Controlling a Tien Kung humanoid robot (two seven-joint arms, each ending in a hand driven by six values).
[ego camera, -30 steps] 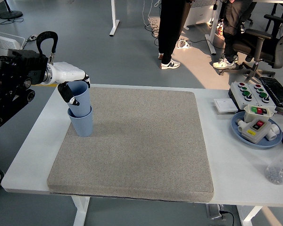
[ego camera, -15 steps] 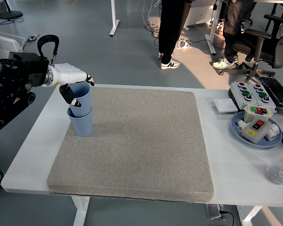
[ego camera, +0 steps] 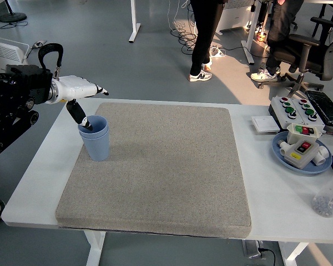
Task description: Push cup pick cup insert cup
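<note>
Nested cups (ego camera: 95, 138) stood upright near the far left corner of the grey mat (ego camera: 155, 172).
The left robot hand (ego camera: 83, 91) was just above and left of them, fingers spread, holding nothing; thumb tip at the rim.

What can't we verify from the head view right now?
- Right hand: not in the head view.
- Inner cup: only its rim shows, the outer cup hides how deep it sits.
- Left hand: thumb tip at the rim, contact too small to tell.
- Bottle: cut off by the right edge.
</note>
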